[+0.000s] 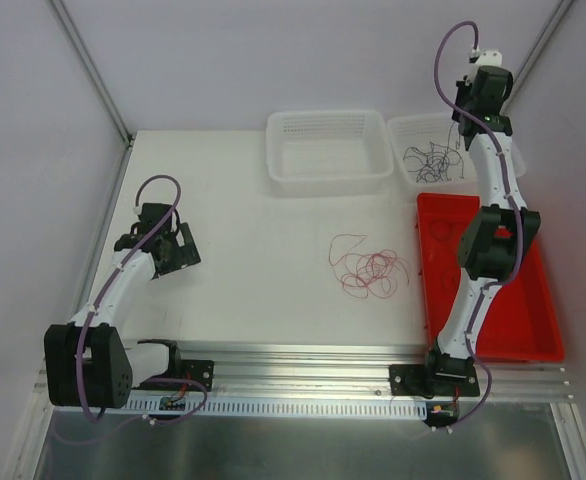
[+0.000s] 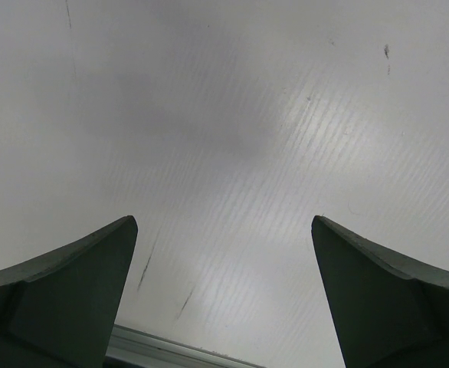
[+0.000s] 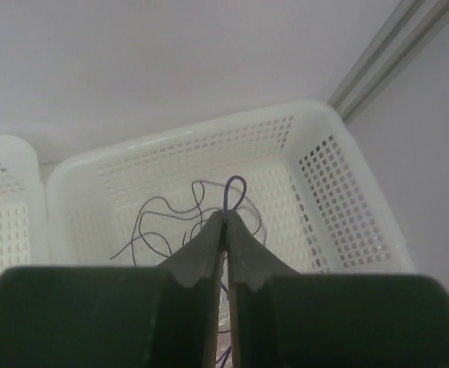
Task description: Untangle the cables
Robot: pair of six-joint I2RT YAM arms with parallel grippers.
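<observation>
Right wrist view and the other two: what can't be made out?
Top view: the right arm covers part of the right basket; the dark cables in it are too thin to count.
Right wrist view: the right gripper is shut on a purple loop; its own body hides where that strand runs.
Left wrist view: the open left gripper frames only bare table; no cable visible.
Top view: the red cables have crossings too fine to read.

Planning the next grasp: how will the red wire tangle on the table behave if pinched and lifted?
Probably floppy: the red wire tangle lies in loose thin curls flat on the table. Likely very light, and its overlapping loops may come up together as one clump.
</observation>
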